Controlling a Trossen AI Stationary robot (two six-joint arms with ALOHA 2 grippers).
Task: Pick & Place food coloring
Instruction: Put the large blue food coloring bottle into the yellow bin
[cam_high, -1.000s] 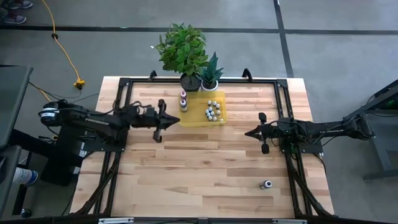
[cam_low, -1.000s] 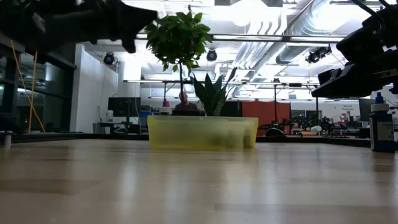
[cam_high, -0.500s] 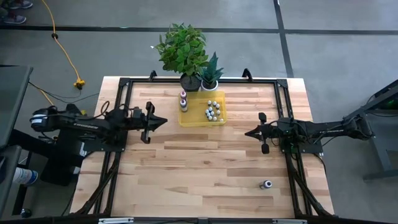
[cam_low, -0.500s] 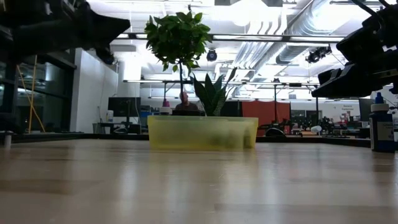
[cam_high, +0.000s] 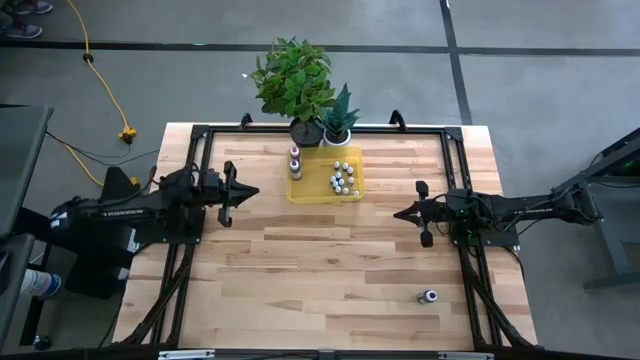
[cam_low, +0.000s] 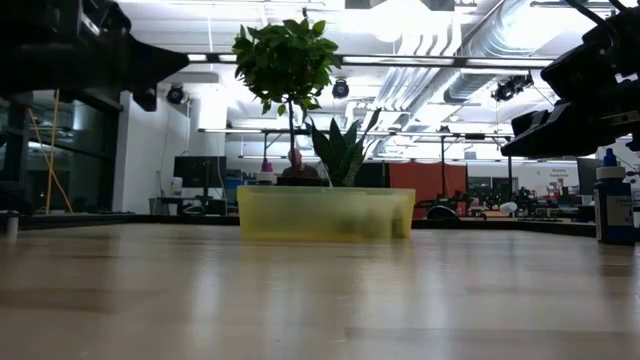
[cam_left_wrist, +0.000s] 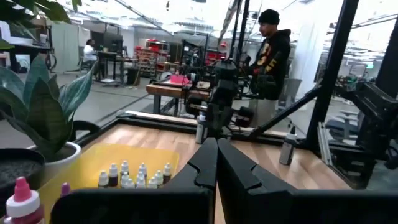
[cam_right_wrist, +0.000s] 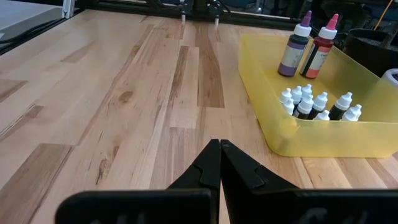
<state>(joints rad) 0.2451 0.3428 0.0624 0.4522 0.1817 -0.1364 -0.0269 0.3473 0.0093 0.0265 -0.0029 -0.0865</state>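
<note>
The food coloring is mostly in the flat yellow tray (cam_high: 325, 176): several tiny white-capped bottles (cam_high: 342, 178) stand clustered, and two taller bottles (cam_high: 295, 162) stand at its left end. The right wrist view shows the cluster (cam_right_wrist: 314, 104) and the tall purple and red pair (cam_right_wrist: 306, 51). One dark blue bottle (cam_high: 430, 296) stands alone on the table near the right near corner; the low view (cam_low: 613, 202) shows another, under the right arm. My left gripper (cam_high: 250, 192) is shut, left of the tray, above the table. My right gripper (cam_high: 398, 213) is shut, right of the tray.
Two potted plants (cam_high: 298, 85) stand at the far edge just behind the tray. A black frame (cam_high: 200, 135) borders the tabletop. Bare wood lies between the two grippers and toward the near edge. A person (cam_left_wrist: 270, 50) stands in the room beyond the table.
My left arm has drawn back toward the table's left edge, away from the yellow tray, with its fingers still shut. The right arm and the bottles have kept still.
</note>
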